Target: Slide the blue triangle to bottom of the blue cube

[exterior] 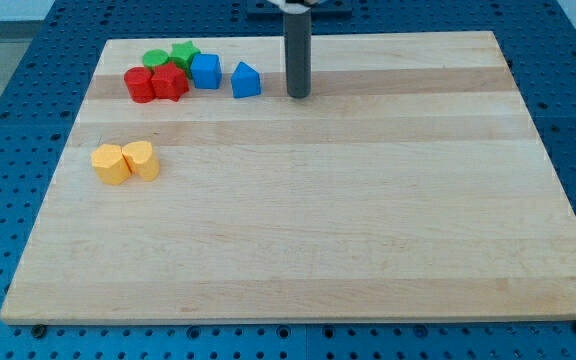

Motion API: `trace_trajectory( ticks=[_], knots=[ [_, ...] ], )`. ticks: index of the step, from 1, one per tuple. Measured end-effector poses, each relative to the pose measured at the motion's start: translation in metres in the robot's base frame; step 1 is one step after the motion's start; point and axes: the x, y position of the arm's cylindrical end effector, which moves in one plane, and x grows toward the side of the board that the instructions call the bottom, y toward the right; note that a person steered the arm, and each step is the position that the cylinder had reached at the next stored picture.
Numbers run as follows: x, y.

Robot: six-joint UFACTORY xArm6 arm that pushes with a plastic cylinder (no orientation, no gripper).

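Rod hangs vertical from the view's top edge, upper mount cropped out of frame; my tip [298, 95] rests on the wooden board [298, 240] near its top edge. No jaws on this rig, so nothing is grasped; tip touches no block. Blue triangle [245, 80] sits just to the view's left of my tip, a small gap between them. Blue cube [205, 71] lies further left of the tip, near the triangle but apart from it. Beyond it, clustered together: red block [169, 84], red cylinder [139, 85], green star [184, 54], green cylinder [154, 60]. Two yellow blocks [125, 162], touching each other, sit well left of and below the tip.
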Motion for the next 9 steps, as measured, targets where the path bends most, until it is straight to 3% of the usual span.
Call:
trace_trajectory(
  ticks=[4,9],
  knots=[
    [-0.014,-0.075],
    [-0.005,-0.074]
  ],
)
